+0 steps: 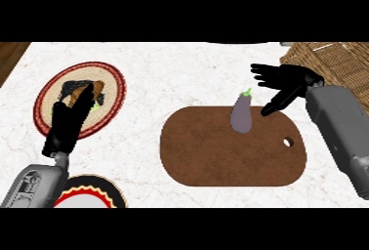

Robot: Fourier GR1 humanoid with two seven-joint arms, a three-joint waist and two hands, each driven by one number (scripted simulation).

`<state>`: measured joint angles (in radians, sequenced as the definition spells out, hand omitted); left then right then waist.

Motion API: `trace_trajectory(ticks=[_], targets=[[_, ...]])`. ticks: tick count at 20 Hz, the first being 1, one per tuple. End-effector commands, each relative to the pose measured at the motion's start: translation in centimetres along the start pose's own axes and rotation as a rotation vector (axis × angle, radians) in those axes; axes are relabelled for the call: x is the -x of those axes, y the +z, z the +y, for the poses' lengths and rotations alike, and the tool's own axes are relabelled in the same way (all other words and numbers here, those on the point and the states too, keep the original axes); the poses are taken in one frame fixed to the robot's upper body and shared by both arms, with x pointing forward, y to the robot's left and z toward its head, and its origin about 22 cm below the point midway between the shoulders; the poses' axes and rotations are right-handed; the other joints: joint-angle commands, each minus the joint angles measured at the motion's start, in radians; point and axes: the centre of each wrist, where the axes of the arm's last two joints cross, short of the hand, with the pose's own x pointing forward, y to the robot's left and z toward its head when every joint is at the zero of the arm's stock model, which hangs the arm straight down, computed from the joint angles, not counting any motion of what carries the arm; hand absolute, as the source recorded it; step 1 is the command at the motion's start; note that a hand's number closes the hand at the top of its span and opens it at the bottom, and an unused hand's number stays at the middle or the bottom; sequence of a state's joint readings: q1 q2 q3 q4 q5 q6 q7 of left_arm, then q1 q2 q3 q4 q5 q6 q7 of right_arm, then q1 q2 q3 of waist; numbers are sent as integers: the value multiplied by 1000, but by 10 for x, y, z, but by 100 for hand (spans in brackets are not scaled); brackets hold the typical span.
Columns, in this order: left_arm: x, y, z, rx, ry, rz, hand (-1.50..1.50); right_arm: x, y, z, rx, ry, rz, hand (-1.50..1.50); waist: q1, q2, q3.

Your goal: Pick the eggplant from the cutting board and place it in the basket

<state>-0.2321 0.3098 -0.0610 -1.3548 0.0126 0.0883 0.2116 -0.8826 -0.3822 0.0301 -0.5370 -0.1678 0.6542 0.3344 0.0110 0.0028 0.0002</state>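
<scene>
We find the eggplant (241, 113) lying at the upper edge of the brown cutting board (231, 151), stem end pointing away from us, untouched. The right hand (284, 84) hovers just beside it to the right, fingers spread and holding nothing. The basket (333, 57) sits at the far right corner of the table (180, 73), near that hand. The left hand (69, 122) rests with straight fingers over the woven mat (108, 105) at the left and plays no part.

We judge the step in hand to be the grasp. To do it well, we should bring the right hand lower and leftward, span the eggplant across its thicker middle, then curl thumb and fingers round it before lifting.
</scene>
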Motion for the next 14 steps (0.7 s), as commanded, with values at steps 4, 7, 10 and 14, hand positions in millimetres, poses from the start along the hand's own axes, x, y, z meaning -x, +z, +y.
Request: trace_trajectory(ticks=[4,7,10,14], targets=[[2,0,3,4,0,2,0,23,-12,10,-4,-20,-4,-150,-1,1,0],[4,16,-6,18,-9,-6,0,-1,-24,28,-12,-5,14,-150,-2,-3,0],[15,10,-7,27,-8,2,0,10,-20,13,-33,-27,15,-150,4,1,0],[5,-3,13,-9,-15,11,0,-3,-28,33,-75,0,61,-150,-9,-3,0]])
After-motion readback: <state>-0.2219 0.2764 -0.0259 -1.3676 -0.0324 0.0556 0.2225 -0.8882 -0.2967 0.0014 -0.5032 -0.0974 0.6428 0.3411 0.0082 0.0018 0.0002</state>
